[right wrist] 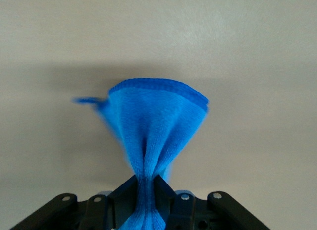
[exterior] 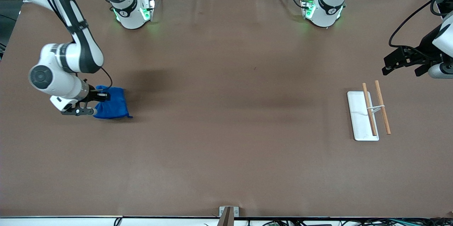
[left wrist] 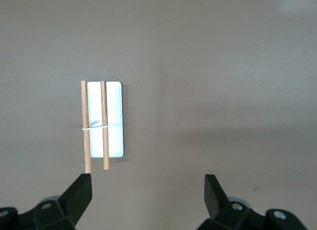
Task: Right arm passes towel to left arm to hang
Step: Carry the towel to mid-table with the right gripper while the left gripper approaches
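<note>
Wide bare counter (exterior: pixel 226 148) lies between the arms; a white rack (exterior: pixel 361 119) with two wooden dowels (exterior: pixel 383 107) sits toward the left arm's end. Towel (exterior: pixel 114 103) at the right arm's end, bunched in the right tool (exterior: pixel 101 95), pinched tight on it. Left tool (left wrist: pixel 147 190) waits over the counter beside the rack, spread wide, holding nothing.

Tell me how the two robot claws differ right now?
The right gripper is pinched shut on the blue towel, bunching it; the left gripper stands wide open and holds nothing. The right one is a little above the table, while the left one hangs above the rack with two wooden rods. Both have two black fingers.
</note>
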